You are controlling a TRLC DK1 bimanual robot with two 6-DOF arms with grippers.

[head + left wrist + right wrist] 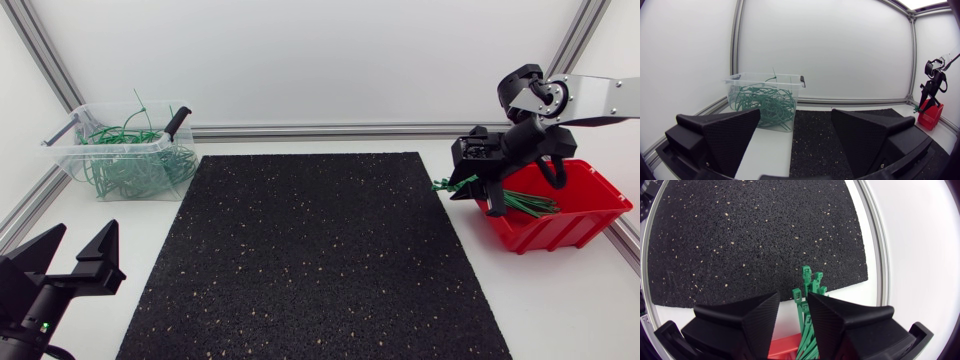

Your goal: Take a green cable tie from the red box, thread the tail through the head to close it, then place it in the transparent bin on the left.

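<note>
The red box point(585, 222) stands at the table's right with green cable ties point(528, 204) in it; their heads point(452, 184) poke out over its left rim. My right gripper point(492, 198) is down at that rim. In the right wrist view a bundle of ties point(807, 287) runs between its fingers point(792, 296). One finger lies against the bundle and a narrow gap shows at the other, so it is open. The transparent bin point(68, 152) at the back left holds a tangle of closed green ties point(762, 100). My left gripper point(75, 252) rests wide open and empty at the front left point(796, 117).
A black speckled mat point(310, 260) covers the middle of the table, between the bin and the red box point(785, 347). Aluminium frame rails point(320, 130) run along the back and side edges. A black clip handle point(177, 121) sits on the bin's right rim.
</note>
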